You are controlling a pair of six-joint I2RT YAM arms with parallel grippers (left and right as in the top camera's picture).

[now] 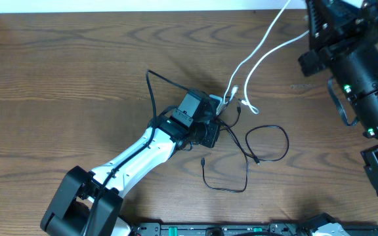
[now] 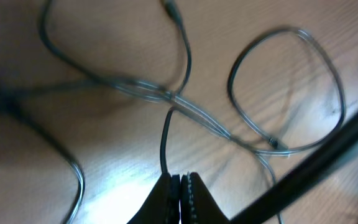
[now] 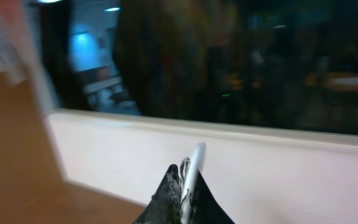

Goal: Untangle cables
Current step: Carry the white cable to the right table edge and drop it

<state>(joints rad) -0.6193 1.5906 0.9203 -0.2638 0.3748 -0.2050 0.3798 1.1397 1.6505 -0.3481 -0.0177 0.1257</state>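
The cables lie tangled at the table's middle. A white cable (image 1: 254, 56) runs in two strands from the top right down to plug ends by the left gripper. Thin black cables (image 1: 268, 143) loop to the right of and below that gripper, and one strand (image 1: 153, 92) arcs up on its left. My left gripper (image 1: 215, 131) is low over the tangle. In the left wrist view its jaws (image 2: 180, 182) are shut on a black cable (image 2: 165, 140). My right gripper (image 1: 312, 23) is raised at the top right, its jaws (image 3: 185, 180) shut on the white cable (image 3: 195, 157).
The wooden table (image 1: 64, 78) ends at a white wall along the back edge (image 1: 143, 6). The right arm's black body (image 1: 366, 85) fills the right side. A black rail (image 1: 241, 229) runs along the front edge. The left arm (image 1: 136, 157) crosses the lower left.
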